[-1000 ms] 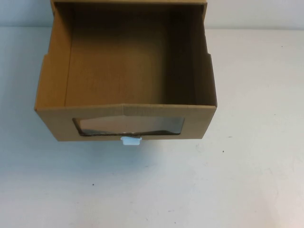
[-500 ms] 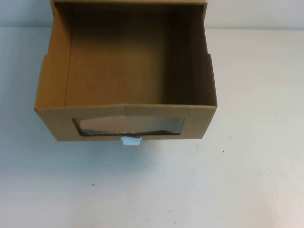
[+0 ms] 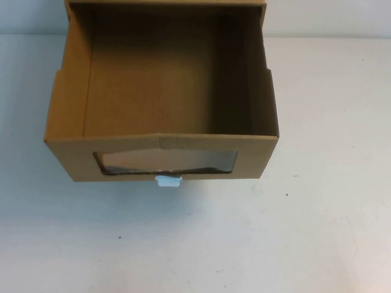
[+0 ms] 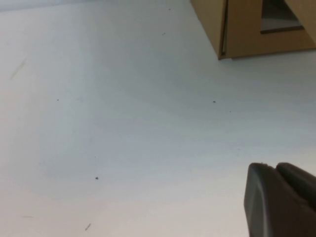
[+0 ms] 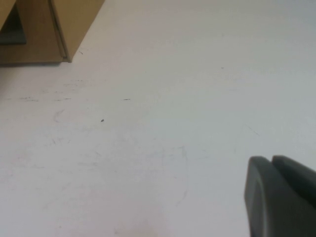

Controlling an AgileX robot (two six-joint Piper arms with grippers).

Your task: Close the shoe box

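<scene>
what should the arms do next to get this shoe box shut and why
Probably bring one gripper to the front panel of the shoe box to push. Its drawer is pulled far out, and the left gripper and right gripper both hang over bare table, away from it.

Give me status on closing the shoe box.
Done: nothing. The shoe box drawer is pulled out, interior exposed, white pull tab toward the robot. In hand: nothing; left gripper and right gripper sit over bare table, apart from the box. Left: push the drawer in.

One shoe box (image 3: 161,97), two grippers
</scene>
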